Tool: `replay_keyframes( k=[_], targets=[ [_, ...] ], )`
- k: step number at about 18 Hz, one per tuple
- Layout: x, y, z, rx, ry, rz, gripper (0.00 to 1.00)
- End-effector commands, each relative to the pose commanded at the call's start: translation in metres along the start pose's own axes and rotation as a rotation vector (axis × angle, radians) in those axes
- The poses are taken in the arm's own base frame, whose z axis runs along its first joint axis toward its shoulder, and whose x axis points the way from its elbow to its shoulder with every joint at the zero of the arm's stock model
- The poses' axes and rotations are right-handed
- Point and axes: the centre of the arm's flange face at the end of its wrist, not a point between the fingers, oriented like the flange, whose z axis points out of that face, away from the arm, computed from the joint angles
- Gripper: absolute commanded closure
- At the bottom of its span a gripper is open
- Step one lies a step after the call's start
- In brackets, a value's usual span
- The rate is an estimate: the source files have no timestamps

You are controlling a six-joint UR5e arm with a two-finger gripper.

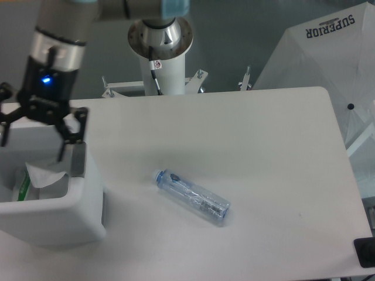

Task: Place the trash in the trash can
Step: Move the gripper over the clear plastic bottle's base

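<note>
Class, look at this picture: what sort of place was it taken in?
Probably a robotics lab or test cell: a robot arm's pedestal is bolted behind a plain white table, beside a white photo-style umbrella.

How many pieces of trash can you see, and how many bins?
Bottle lying on the table: 1
Wrapper inside the bin: 1
Bin: 1
Total: 3

Trash can (58,216) cut by left edge
</note>
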Motion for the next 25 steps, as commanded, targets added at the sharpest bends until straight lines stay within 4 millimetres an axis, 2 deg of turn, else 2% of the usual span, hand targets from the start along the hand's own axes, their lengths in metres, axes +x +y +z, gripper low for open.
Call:
replay_keyframes(
  k=[3,6,9,11,16,19,25],
  targets=[
    [-0.063,-0.01,0.003,0.004,-0.07,-0.11,0.0],
    [-0.114,-0.009,0.028,-0.038,-0.13,-0.18,0.0],
    [-0.161,-0.001,0.063,-0.096,-0.245,-0.226,0.0],
    [-0.187,0.015,0.093,-0.178,-0.308,-0.259,0.0],
    [-0.225,0.045,0.156,-0.29,-0.378,-0.345,0.0],
    [-0.244,0.057,0.185,-0.328,-0.428,-0.372,0.0],
    [-0.265,0.082,0.215,-0.389,-0.504,-0.404,0.0]
  ],
)
